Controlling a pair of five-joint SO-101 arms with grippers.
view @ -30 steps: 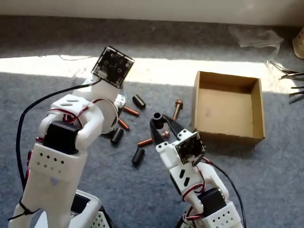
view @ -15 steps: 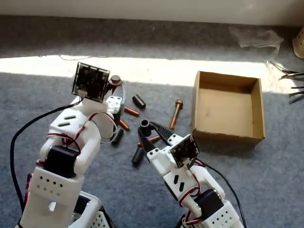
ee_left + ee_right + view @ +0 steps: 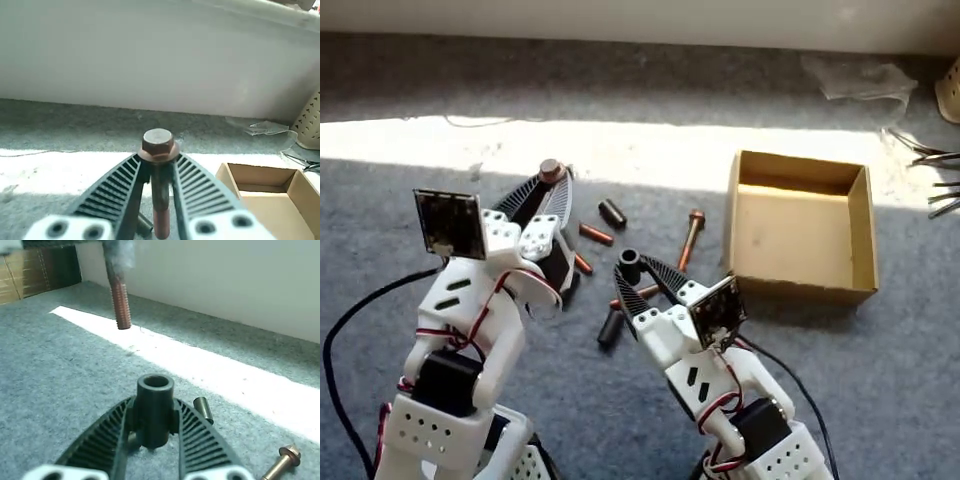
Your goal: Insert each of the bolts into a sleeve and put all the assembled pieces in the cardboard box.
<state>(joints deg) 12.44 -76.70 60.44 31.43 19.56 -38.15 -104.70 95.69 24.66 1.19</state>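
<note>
Left hand (image 3: 550,185) is clamped on a bolt (image 3: 552,170), head up, lifted off the grey surface (image 3: 880,380). Right hand (image 3: 633,272) grips a black sleeve (image 3: 628,262) upright, bore open to the top. The bolt's threaded end hangs apart from that sleeve. Spare pieces lie scattered between the arms, and a loose bolt (image 3: 692,235) rests near the cardboard box (image 3: 800,225).

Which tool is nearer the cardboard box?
Right. The right tool, shut on a sleeve, is a short way from the cardboard box; the left tool, shut on a bolt, is farther off on the same side.
</note>
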